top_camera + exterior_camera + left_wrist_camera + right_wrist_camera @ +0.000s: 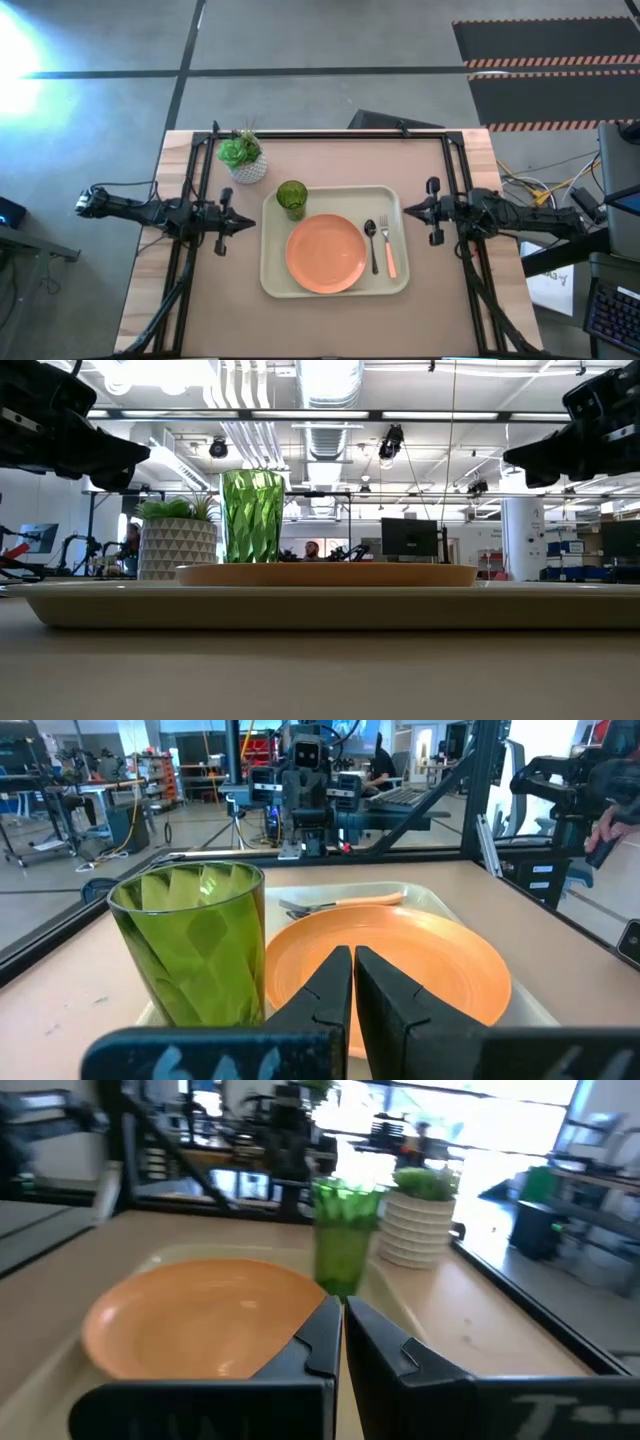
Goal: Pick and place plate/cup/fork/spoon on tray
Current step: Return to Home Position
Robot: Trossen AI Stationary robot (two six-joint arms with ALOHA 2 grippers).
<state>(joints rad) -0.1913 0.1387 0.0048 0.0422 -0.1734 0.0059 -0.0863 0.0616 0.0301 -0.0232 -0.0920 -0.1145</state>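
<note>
Overhead straight down, low table-level close, wrist views facing inward, all sharing tray [335, 283]

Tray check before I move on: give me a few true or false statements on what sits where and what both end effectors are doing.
1. The plate lies on the tray. True.
2. The cup stands off the tray beside the plant pot. False: it stands in a tray corner.
3. The fork and spoon lie on the tray. True.
4. The left end effector holds the spoon. False: shut, empty.
5. The right end effector is open. False: shut.
</note>
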